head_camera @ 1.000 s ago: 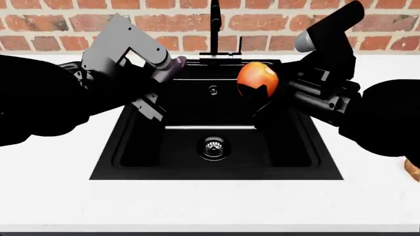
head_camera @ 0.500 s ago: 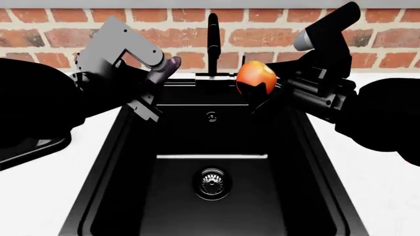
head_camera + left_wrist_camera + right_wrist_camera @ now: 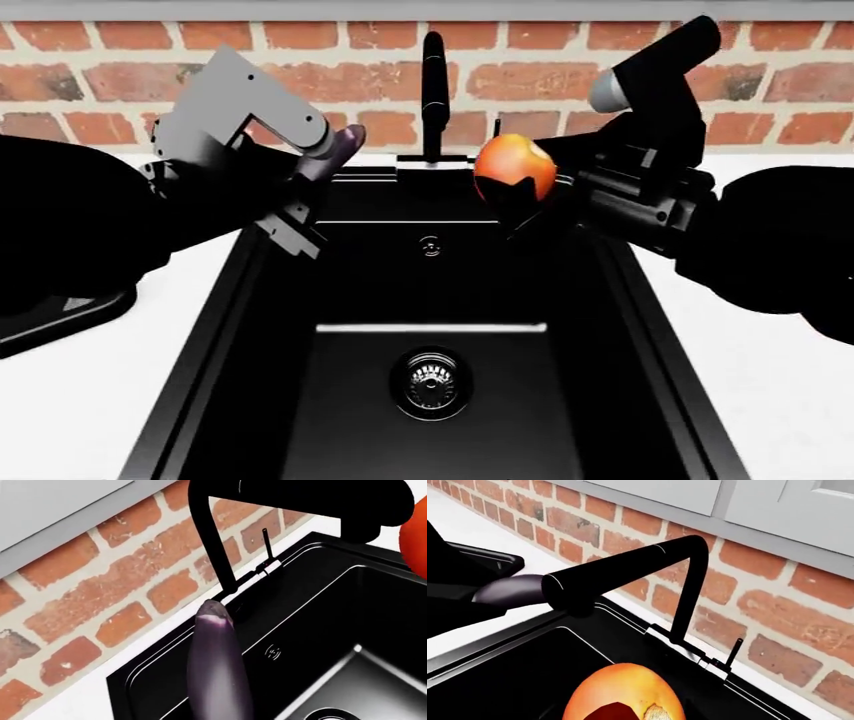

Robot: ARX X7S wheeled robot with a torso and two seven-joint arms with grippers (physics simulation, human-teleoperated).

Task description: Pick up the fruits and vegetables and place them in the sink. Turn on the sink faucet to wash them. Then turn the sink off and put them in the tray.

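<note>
Over the matte black sink [image 3: 267, 330], the left claw [image 3: 320, 150] grips a slippery dark purple eggplant [image 3: 336, 143] lengthwise while the right claw [image 3: 527, 195] clamps a glossy, firm orange-red fruit [image 3: 514, 165].

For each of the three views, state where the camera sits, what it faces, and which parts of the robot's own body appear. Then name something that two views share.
Head view: on the robot's head, looking forward and down into the sink; both black arms show, the left gripper with the eggplant, the right gripper with the orange-red fruit.
Left wrist view: near the left gripper, facing the faucet and brick wall; no arm parts show.
Right wrist view: near the right gripper, facing the faucet and wall; the left arm shows.
Shared: all three show the faucet, fruit and eggplant.
</note>
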